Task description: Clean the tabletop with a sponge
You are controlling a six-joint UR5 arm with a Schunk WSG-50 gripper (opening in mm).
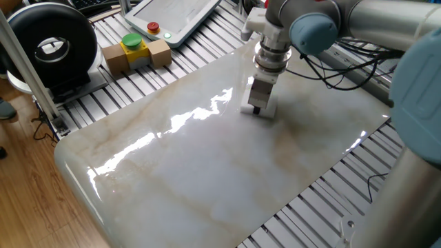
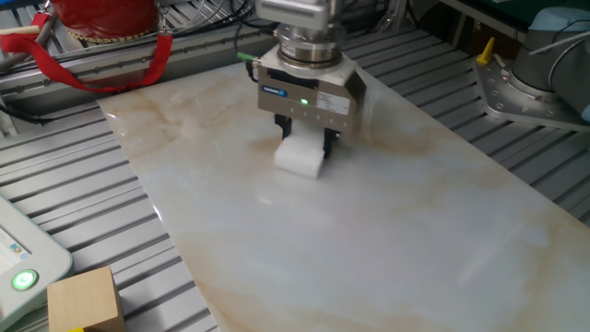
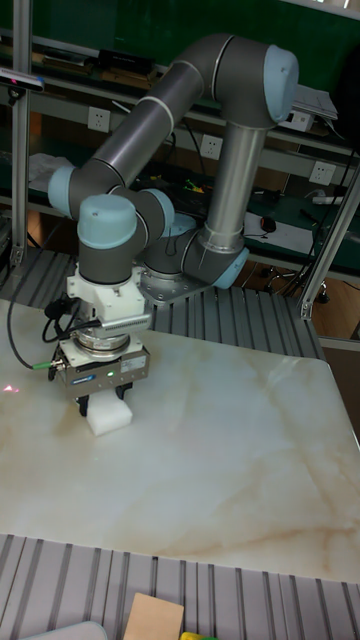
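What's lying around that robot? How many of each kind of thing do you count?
Sponge, held in the end effector: 1
Marble tabletop: 1
Cardboard boxes: 2
Yellow-green button: 1
Black round device: 1
Tablet-like pendant: 1
Total: 7
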